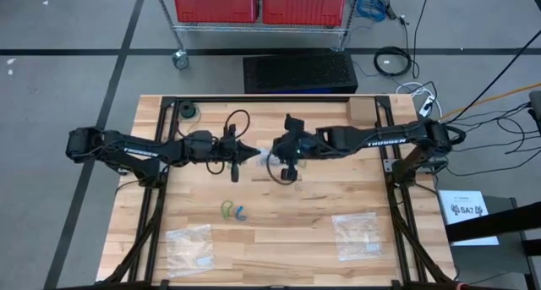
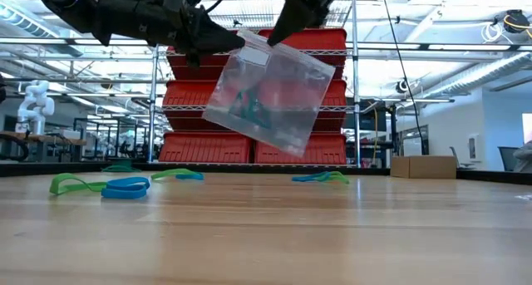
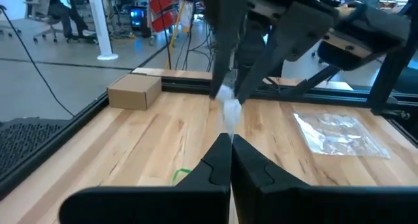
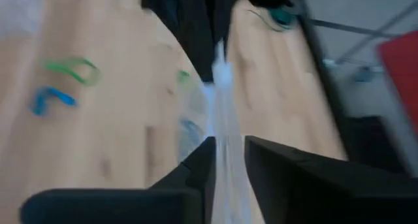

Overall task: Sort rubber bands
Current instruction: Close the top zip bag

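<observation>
A clear plastic bag (image 2: 270, 94) hangs in the air above the table's middle, with a few green and dark rubber bands (image 2: 249, 106) inside it. My left gripper (image 3: 230, 138) is shut on the bag's top edge. My right gripper (image 4: 227, 142) comes from the right. Its fingers stand slightly apart on either side of that same edge, so it is open. Loose green and blue rubber bands (image 1: 232, 211) lie on the wood below, toward the near edge, and show in the low view as rubber bands (image 2: 125, 187). My left gripper pinches the bag's top edge (image 3: 230, 114) between its two fingers, near one corner. The fingers point about level, coming from the table's left. The bag hangs below them, tilted, clear of the table.
Two more clear bags lie flat near the front edge, one bag (image 1: 190, 246) on the left and another bag (image 1: 355, 235) on the right. A cardboard box (image 1: 362, 112) sits at the far right corner. Black frame rails (image 1: 254, 98) border the table.
</observation>
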Available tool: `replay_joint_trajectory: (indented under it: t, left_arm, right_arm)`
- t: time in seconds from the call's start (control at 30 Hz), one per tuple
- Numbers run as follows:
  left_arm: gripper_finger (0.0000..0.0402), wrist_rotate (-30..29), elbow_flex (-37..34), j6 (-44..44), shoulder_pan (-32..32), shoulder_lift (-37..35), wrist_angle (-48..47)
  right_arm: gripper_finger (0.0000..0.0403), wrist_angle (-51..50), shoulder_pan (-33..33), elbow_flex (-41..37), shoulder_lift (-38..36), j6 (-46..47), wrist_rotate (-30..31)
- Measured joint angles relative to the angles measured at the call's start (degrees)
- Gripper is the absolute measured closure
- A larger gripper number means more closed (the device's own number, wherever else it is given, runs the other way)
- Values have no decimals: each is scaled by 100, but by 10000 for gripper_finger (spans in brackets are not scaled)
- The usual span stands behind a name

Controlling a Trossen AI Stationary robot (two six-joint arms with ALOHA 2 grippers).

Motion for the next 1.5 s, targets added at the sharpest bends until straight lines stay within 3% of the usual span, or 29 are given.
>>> replay_joint_trajectory:
  t: [0.2,0.43,0.8,1.13,1.5]
  left_arm:
    - [400,11,0,7,0,0,-156]
    - [401,12,0,11,0,0,-194]
    - [401,-11,-2,11,0,0,-161]
    - [401,-49,-2,9,0,0,-91]
    - [401,-140,-4,9,0,0,-16]
  right_arm:
    - [284,484,-487,0,0,283,-1408]
    - [262,793,-752,1,28,235,-2258]
    - [275,1042,-750,2,262,200,-2294]
    - [393,1003,-748,2,254,65,-2079]
    - [395,786,-748,9,240,54,-1973]
